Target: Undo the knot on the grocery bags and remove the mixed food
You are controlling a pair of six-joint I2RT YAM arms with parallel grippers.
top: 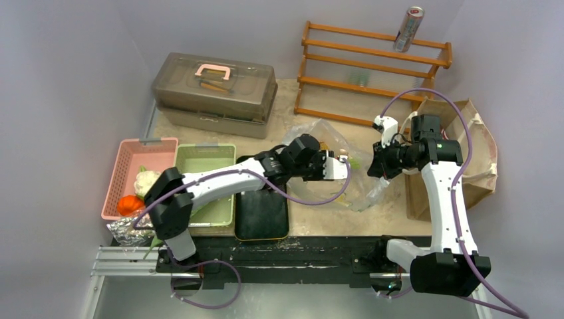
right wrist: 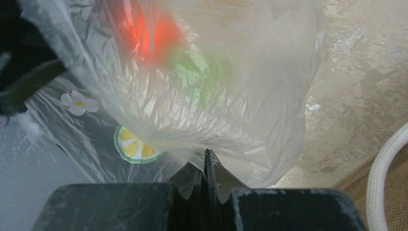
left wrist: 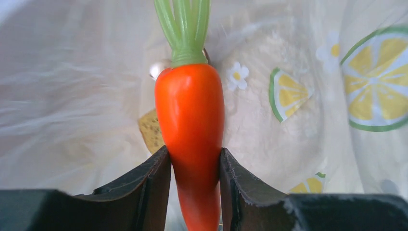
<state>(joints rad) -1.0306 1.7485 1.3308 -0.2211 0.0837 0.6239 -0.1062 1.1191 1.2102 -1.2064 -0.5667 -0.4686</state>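
2 black fingers of the left gripper (left wrist: 194, 154) stand partly apart, clamped on the lower half of a glossy orange plastic carrot with green stalks (left wrist: 190, 108). Its leaf end points towards 12 o'clock in the wrist view, deep inside the crinkly transparent plastic bag printed with lemon slices and daisies (left wrist: 288, 144). At 3 o'clock of that bag in the top view, the right gripper (right wrist: 206, 161) is closed flat on a fold of the film, probably to pin the bag while the carrot is drawn out. Towards 9 o'clock, the pink slatted plastic basket (top: 126, 166) already holds a white cauliflower (top: 142, 181) and red tomato (top: 128, 205), so unpacking looks partway done; the brown jute bag (top: 480, 143) sits at 3 o'clock
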